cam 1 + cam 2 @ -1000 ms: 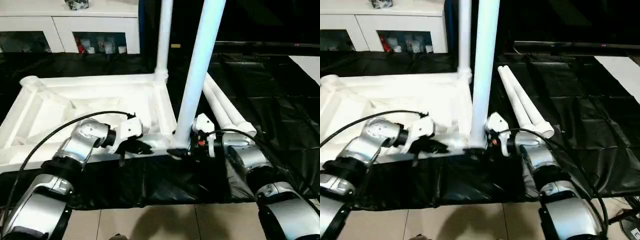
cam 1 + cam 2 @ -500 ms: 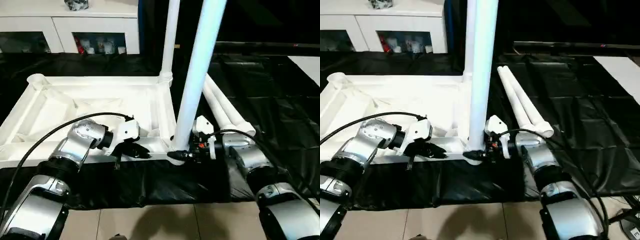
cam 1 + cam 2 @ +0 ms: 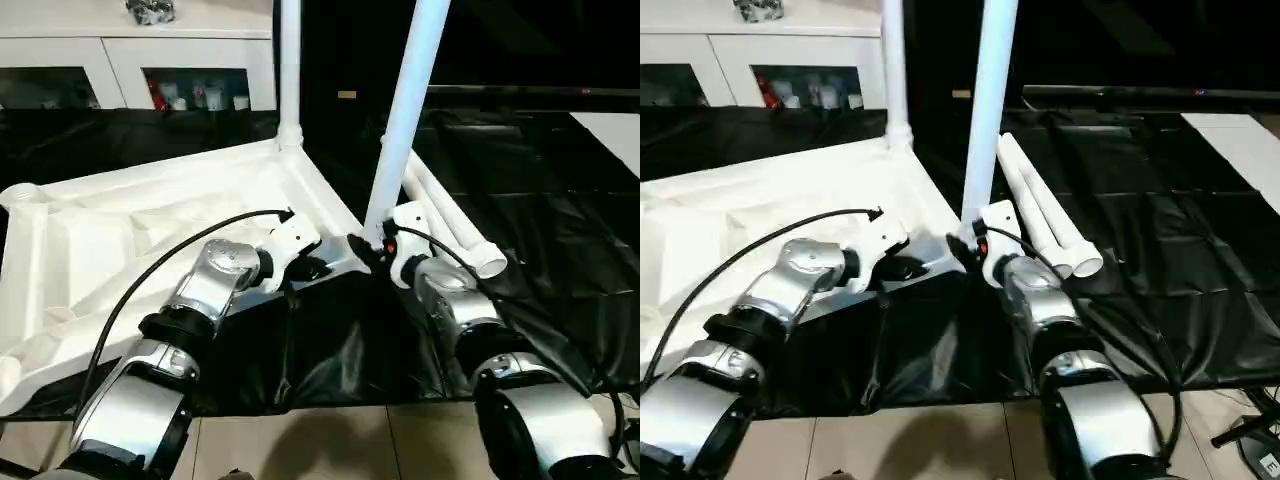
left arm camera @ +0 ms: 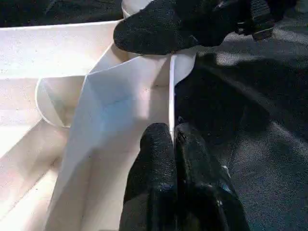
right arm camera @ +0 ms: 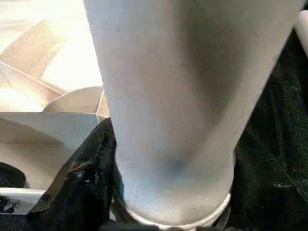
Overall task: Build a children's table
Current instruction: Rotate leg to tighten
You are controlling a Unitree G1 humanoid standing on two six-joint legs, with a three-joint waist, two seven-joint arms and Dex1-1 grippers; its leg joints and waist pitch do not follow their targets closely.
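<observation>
A: The table top point(image 3: 150, 215) has swung round since a second ago.

B: Yes. The left gripper point(image 4: 173, 139) pinches its near rim, steadying it; the right gripper point(image 3: 372, 250) seemingly clasps the upright leg point(image 3: 405, 110) in the corner socket.

My left gripper point(image 4: 174, 144) is pinched on the tabletop rim point(image 4: 172, 91) — fingers together. Right gripper point(image 3: 372, 250) clasps the near leg's point(image 3: 405, 120) base — both forearms reach forward.

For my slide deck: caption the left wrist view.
Left gripper pinches the upturned table top's rim.
</observation>
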